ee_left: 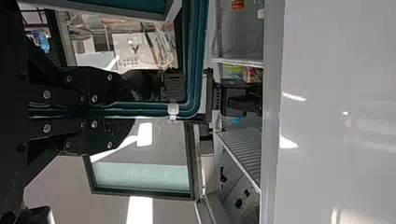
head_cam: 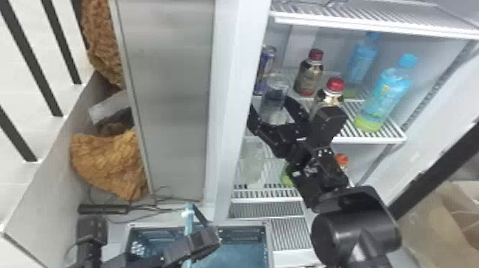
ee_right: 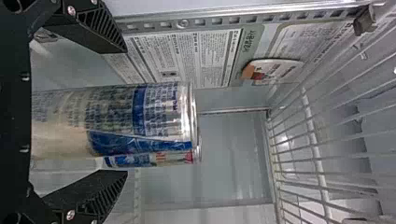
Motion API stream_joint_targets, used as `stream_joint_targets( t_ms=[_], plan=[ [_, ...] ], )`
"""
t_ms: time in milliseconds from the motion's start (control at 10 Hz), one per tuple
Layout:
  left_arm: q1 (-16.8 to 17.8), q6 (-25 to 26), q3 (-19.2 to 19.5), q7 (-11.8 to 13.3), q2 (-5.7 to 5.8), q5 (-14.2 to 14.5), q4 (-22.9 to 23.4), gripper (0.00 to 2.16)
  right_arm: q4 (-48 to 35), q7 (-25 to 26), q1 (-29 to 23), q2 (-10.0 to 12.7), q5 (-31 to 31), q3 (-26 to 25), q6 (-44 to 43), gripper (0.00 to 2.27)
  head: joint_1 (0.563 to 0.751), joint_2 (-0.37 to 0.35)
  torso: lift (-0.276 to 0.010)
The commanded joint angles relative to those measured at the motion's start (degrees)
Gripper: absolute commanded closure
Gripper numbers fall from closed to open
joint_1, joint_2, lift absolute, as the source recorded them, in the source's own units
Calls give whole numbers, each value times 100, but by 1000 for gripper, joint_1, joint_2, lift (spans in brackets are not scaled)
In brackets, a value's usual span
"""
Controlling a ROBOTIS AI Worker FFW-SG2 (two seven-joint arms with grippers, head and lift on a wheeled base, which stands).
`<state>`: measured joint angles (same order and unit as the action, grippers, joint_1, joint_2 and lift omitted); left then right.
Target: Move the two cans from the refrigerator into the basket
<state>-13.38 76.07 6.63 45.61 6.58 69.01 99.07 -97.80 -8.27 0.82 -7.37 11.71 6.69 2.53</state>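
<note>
1. Head view: here's the right gripper (head_cam: 269,104) deep in the refrigerator (head_cam: 236,71), its fingers apart on either side of the front can (head_cam: 276,89). That can stands upright on the middle shelf (head_cam: 377,138), with the second can (head_cam: 265,64) upright just behind it. The basket (head_cam: 268,246) waits below, outside on the floor side of the doorway.

2. Left wrist view: over to the left gripper (ee_left: 133,110), and its jaws are clamped on the basket's handle (ee_left: 149,109). It looks like the steadying hand; the right is nearer the cans and has the picking to do.

3. Right wrist view: here's the key bit! The front can's long axis is upright, and the can sits between the open jaws, with a visible gap on one side. Closing across its width should suit. The second can overlaps it in this line of sight, close to the other finger, so I judge a nudge is the risk.
</note>
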Motion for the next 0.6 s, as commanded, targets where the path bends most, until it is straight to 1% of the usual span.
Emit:
stream_joint_targets(
  t_ms=[0,200,300,400,500],
  plan=[
    [-12,0,0,1,-7,0,0,1191,28,36,45,-1,6,5,0,122,695,-168,-31],
    [2,0,0,1,-7,11,0,1191,126,53,143,-1,18,5,0,219,695,-170,-31],
    [-12,0,0,1,2,11,0,1191,182,53,185,-10,52,5,14,409,695,-170,-31],
    [-12,0,0,1,-7,11,0,1191,196,53,199,-10,63,5,42,808,695,-170,-31],
    [-12,0,0,1,-7,11,0,1191,196,53,199,-19,40,17,42,1039,695,-171,-31]
  ],
)
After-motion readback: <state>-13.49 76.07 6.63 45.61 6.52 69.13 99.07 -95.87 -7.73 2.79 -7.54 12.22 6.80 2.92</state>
